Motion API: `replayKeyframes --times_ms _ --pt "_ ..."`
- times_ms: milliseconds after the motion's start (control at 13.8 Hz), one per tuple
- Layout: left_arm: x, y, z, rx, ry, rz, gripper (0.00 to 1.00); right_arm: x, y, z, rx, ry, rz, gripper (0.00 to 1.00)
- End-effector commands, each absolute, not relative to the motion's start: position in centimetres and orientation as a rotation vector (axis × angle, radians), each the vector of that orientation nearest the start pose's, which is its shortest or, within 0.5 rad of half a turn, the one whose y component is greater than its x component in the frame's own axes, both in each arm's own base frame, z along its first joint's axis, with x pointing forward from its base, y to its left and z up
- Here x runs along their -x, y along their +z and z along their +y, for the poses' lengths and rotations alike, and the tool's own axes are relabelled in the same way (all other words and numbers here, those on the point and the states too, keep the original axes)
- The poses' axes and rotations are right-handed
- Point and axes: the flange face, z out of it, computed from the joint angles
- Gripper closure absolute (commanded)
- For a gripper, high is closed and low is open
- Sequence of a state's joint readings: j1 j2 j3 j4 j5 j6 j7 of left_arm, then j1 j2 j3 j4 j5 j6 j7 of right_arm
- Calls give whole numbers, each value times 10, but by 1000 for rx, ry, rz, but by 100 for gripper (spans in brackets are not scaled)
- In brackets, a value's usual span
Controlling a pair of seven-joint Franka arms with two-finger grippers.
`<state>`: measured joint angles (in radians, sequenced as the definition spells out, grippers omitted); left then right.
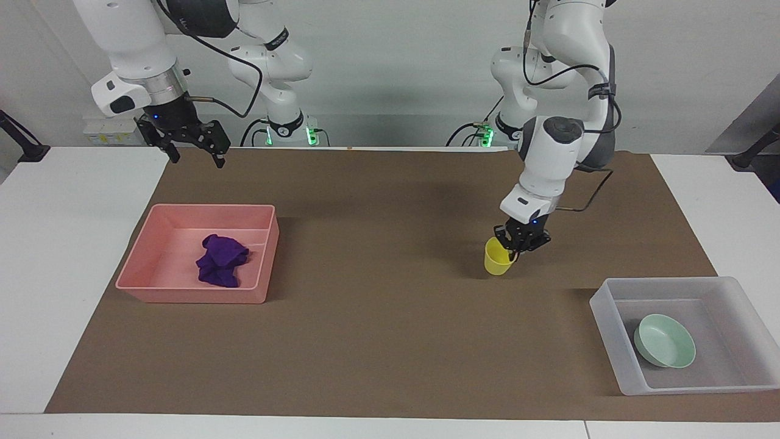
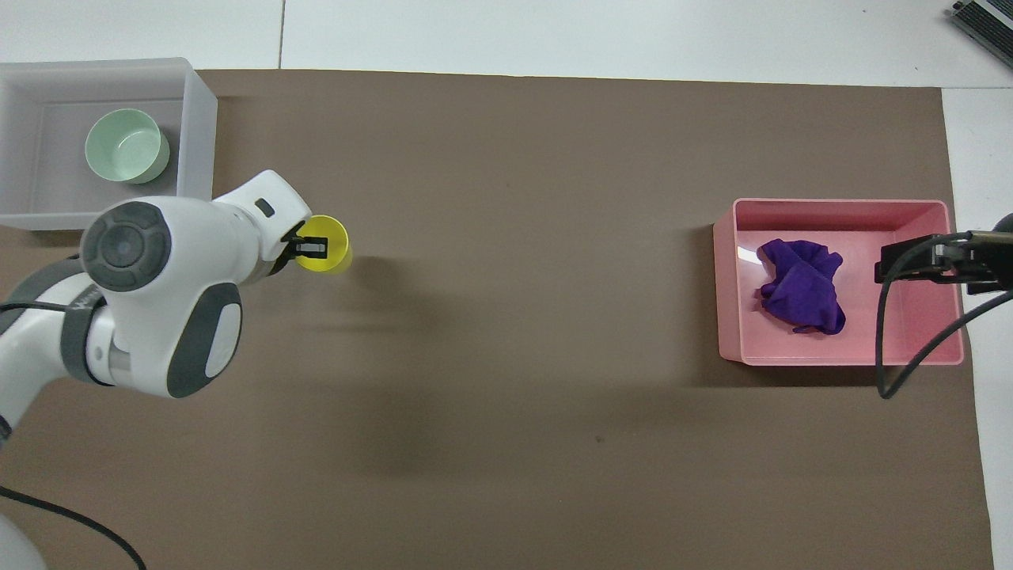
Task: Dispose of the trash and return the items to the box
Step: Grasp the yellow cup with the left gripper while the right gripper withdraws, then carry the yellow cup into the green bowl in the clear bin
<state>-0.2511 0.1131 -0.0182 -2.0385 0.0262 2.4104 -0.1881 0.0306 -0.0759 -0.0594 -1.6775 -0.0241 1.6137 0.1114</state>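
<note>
A lab: two robot arms (image 1: 548, 152) at a paper-covered table (image 1: 390, 341).
</note>
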Motion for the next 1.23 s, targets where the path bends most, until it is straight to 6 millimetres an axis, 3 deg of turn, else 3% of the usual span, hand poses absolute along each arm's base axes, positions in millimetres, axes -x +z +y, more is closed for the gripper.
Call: replayKeyframes --times_ms 0,289,433,578,722,867,1156 --pt "-606 439 -119 3137 -472 50 100 -526 619 -21 3148 -37 245 0" --pt "-654 467 -20 3074 -657 -66 100 -525 618 -20 3149 -30 240 0" --pt "-664 465 24 3053 -669 -102 100 -525 618 -19 3149 -30 237 0" --pt "-679 462 54 3039 -685 -165 100 -524 616 -20 3149 -23 237 0" --pt "-696 446 96 3036 -682 -271 100 -524 616 -19 3149 -23 237 0" --pt "-707 439 116 3030 -681 -313 100 -524 616 -19 3149 -23 237 0" --pt "-715 394 137 3049 -614 -370 100 -524 615 -19 3149 -20 240 0"
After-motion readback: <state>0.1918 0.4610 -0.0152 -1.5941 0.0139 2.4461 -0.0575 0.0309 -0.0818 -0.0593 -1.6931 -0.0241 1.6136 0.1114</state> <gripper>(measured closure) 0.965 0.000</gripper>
